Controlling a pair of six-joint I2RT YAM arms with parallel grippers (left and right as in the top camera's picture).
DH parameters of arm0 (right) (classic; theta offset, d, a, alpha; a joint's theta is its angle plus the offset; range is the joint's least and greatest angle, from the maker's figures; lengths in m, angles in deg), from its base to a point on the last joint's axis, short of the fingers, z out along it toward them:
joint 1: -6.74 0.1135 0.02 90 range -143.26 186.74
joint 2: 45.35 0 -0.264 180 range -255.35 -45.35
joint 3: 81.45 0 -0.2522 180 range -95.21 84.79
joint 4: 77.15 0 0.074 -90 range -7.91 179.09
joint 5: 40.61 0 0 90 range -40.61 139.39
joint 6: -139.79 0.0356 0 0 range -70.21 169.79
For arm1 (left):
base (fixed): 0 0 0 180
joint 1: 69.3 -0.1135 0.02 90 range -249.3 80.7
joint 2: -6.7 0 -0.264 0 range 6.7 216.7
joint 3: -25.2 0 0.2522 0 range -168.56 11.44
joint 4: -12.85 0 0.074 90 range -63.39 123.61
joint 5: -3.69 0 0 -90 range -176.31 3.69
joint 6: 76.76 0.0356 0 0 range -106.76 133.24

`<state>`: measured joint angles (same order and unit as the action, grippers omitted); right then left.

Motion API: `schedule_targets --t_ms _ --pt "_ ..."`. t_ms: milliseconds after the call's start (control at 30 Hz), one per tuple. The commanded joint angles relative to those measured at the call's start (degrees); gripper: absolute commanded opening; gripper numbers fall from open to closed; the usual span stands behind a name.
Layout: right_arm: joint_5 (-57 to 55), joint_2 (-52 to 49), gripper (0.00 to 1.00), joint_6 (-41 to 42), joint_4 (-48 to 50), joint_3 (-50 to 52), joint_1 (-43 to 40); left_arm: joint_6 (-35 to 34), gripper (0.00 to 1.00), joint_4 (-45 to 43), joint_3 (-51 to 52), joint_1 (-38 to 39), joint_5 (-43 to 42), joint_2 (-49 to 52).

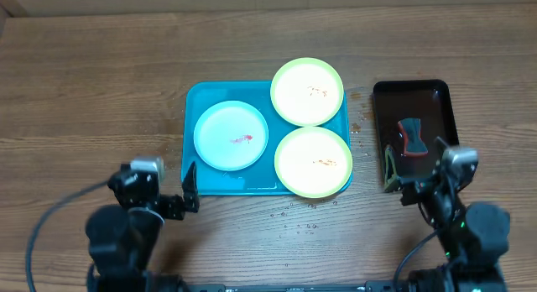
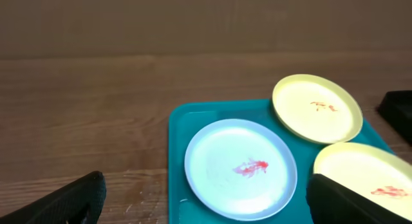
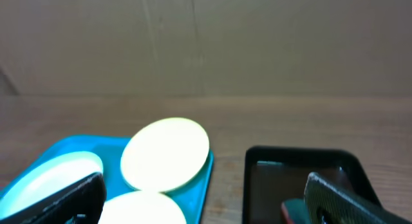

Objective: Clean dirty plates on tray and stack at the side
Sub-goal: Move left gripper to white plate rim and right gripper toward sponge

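Three dirty plates lie on the turquoise tray [image 1: 198,97]. The pale blue-white plate [image 1: 231,136] with a red smear is at its left. One yellow-green plate [image 1: 307,91] overhangs the tray's far right corner, the other [image 1: 313,162] overhangs its near right edge. My left gripper [image 1: 190,191] is open and empty at the tray's near left corner. My right gripper [image 1: 394,179] is open and empty by the near left of the black tray. The left wrist view shows the blue-white plate [image 2: 241,168] between my fingers and both yellow-green plates [image 2: 317,108] [image 2: 370,176] to the right. The right wrist view shows the plates [image 3: 165,153] and my fingers [image 3: 206,201].
A glossy black tray [image 1: 414,124] stands right of the turquoise tray and holds a red-and-grey sponge [image 1: 412,137]. Small water droplets dot the wood [image 1: 294,216] near the tray's front edge. A cardboard wall backs the table.
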<state>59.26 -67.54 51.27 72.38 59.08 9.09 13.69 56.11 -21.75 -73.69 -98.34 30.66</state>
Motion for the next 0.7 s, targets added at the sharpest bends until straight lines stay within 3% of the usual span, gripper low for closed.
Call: schedule_targets --t_ms 0,233,533,667 --pt "0.74 -7.19 1.00 0.26 -3.32 -9.42 0.26 0.85 1.00 2.05 -8.37 -0.20 -3.06 8.04" --pt "0.72 -22.29 1.00 0.26 -15.89 -28.68 0.20 0.83 1.00 12.76 -27.02 -0.09 -12.11 27.71" --pt "0.72 -44.11 1.00 0.26 -41.86 -56.13 0.15 0.87 1.00 32.17 -53.96 -0.07 -11.93 52.33" --pt "2.12 -51.78 1.00 0.28 -50.21 -64.22 0.17 0.85 1.00 33.79 -57.86 -0.07 -11.98 58.40"
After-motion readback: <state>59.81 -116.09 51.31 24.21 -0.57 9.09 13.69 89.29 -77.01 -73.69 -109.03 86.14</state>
